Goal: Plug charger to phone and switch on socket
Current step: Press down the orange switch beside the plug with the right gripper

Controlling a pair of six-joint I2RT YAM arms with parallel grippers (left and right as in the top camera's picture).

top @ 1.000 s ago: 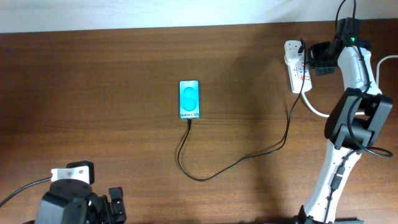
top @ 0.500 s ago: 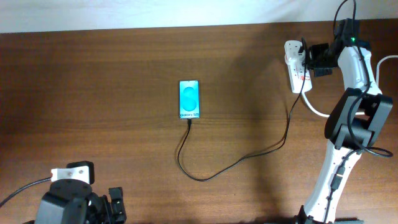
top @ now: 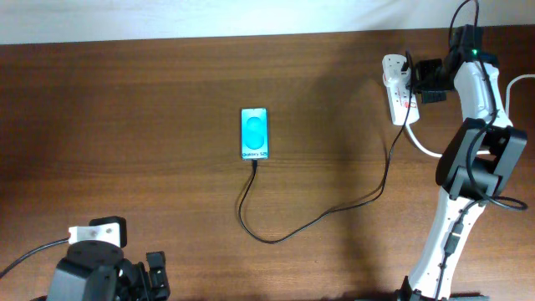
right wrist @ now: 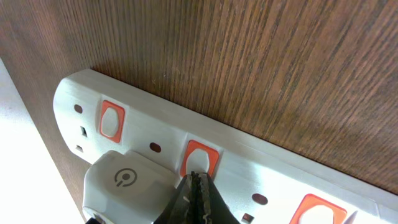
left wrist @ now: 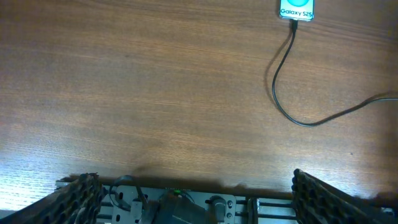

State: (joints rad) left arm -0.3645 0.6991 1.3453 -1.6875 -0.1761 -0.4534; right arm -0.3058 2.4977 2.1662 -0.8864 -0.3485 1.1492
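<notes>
Forming a narrow poker with tips closed tight, the right claw [right wrist: 198, 186] touches the red switch [right wrist: 200, 155] of the socket [right wrist: 267, 165] just ahead, apparently to flip it.

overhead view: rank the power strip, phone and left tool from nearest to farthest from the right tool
1. Power strip: far right side, with the shut right tool right at it.
2. Phone: middle of the view, well off to the left of the strip.
3. Left tool: open, at the bottom left corner of the view, clearly the farthest.
</notes>
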